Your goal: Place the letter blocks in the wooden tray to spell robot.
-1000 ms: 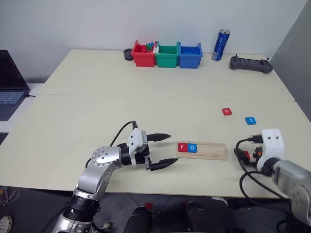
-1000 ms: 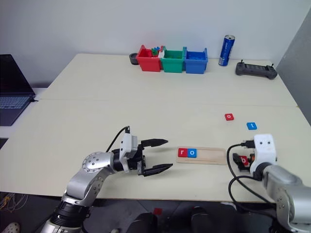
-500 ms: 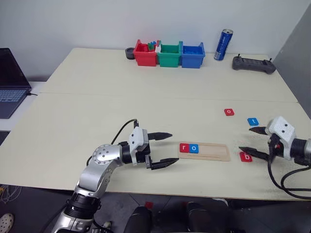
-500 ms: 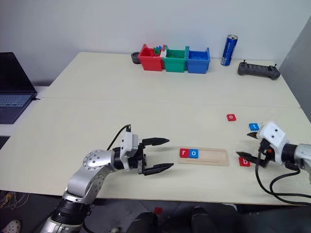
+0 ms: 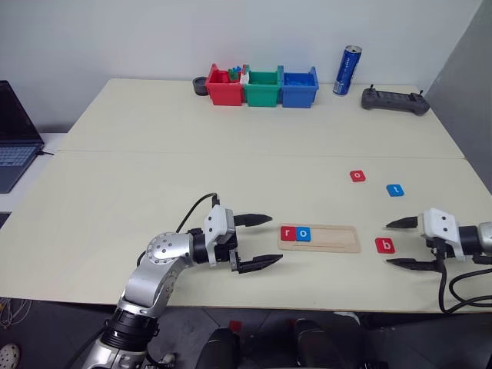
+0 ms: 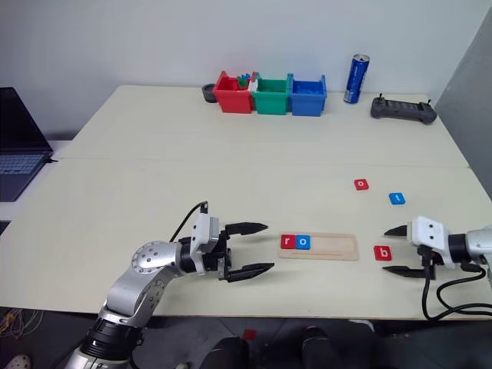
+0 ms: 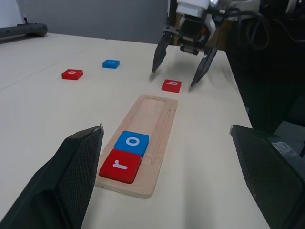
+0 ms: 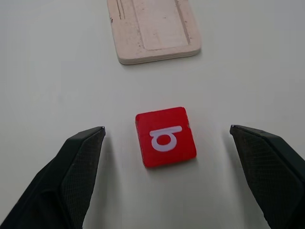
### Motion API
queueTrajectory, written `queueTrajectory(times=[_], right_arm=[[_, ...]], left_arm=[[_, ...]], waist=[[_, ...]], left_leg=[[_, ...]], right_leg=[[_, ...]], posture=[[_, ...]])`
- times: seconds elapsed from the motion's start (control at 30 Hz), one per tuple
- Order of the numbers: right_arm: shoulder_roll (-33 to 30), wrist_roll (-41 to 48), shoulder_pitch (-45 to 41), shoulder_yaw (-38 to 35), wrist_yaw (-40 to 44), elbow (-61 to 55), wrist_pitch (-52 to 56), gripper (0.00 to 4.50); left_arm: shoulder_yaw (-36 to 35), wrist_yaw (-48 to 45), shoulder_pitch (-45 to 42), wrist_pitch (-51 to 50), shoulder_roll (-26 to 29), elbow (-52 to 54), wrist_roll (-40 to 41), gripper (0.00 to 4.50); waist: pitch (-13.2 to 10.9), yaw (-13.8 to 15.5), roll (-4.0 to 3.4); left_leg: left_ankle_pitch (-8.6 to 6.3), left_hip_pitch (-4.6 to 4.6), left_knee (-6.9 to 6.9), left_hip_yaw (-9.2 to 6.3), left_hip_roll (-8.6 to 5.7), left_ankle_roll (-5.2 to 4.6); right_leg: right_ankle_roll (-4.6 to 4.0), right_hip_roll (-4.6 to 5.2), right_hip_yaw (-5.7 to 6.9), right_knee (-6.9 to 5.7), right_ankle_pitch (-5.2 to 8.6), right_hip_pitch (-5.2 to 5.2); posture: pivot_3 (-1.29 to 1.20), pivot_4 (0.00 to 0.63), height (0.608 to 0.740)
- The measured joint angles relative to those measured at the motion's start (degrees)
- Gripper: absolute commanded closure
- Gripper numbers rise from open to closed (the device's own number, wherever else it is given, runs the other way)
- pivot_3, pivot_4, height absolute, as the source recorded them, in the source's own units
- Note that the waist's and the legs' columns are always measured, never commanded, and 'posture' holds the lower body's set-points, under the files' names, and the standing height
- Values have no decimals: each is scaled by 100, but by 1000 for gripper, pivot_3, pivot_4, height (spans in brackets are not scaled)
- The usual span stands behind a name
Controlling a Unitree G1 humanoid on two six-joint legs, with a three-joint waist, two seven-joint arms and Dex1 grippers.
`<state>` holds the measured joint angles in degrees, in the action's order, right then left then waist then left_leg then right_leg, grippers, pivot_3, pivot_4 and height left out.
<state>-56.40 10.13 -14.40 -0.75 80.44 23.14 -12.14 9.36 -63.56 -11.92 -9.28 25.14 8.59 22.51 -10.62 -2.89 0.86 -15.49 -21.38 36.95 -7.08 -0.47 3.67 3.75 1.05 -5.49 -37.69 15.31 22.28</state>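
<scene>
Pale cream bench (image 5: 154, 169), seam running across its width. Plain white wall (image 5: 154, 38) behind far edge. Grey panel (image 5: 469, 69) at far right corner. Dark floor (image 5: 46, 323) below near edge. Even light.

On the table (image 5: 115, 192), the wooden tray (image 5: 330, 238) holds the red r (image 5: 288, 234) and blue o (image 5: 304, 234), while the red b (image 5: 385, 245) lies between the spread fingers of the right gripper (image 5: 401, 243).

The wooden tray (image 7: 151, 125) is pale, unfinished, matt wood with visible grain. The letter blocks (image 8: 165, 136) look smooth, slightly glossy plastic. Claw fingers (image 8: 76, 167) are black with a fine textured pattern. The surface (image 5: 192, 154) is matt cream.
</scene>
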Motion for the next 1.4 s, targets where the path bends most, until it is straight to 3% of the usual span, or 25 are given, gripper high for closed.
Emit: queueTrajectory(times=[0.17, 0.2, 0.27, 0.5, 0.77, 1.1, 1.4], right_arm=[[101, 2, -29, 82, -1, 88, -59, 30], [115, 6, -19, 82, -5, 89, -109, 197], [127, 7, -4, 88, -1, 105, -174, 634], [147, 9, -51, 130, 37, 442, -536, 3023], [157, 12, -161, 137, -89, 548, -494, 3026], [821, 290, -334, 306, -520, -1408, 758, 3026], [1219, 188, -506, 736, -781, -1742, 1216, 3026]], left_arm=[[0, -66, -1, 12, 17, 0, 0, 0], [0, -72, -1, 14, 17, 0, 0, 0], [0, -76, -1, 18, 17, 0, -1, 0], [0, -88, -12, 82, 17, -1, -2, 0], [3, -113, -126, 89, 17, -4, 0, 0], [1, -202, -201, 98, 24, -96, 0, 0], [0, -207, -206, 110, 40, -128, 0, 0]], waist=[[0, 11, 0], [0, 10, 0], [0, 9, 0], [0, 5, 1], [-1, -13, 2], [-1, -5, 2], [-2, 8, 2]], left_leg=[[0, 0, 0, -1, -1, 0], [0, 1, 0, 0, -1, 0], [0, 1, 0, 0, -1, 0], [0, 25, 1, 6, -1, 0], [0, 50, 1, 6, 0, 0], [0, 46, 1, 0, -1, 0], [0, 44, -1, -1, 0, 0]], right_leg=[[0, 2, -1, -1, 0, 0], [0, 2, -1, -2, 0, 0], [0, 2, 0, -2, 0, -1], [0, 2, -5, -2, 0, -23], [0, 2, -7, 0, 0, -48], [0, 1, -4, -5, 0, -44], [0, 1, -2, -4, 1, -39]], posture=[[0, 150, 740], [0, 150, 740], [0, 150, 740], [0, 150, 740], [0, 150, 740], [0, 150, 740], [0, 150, 740]])
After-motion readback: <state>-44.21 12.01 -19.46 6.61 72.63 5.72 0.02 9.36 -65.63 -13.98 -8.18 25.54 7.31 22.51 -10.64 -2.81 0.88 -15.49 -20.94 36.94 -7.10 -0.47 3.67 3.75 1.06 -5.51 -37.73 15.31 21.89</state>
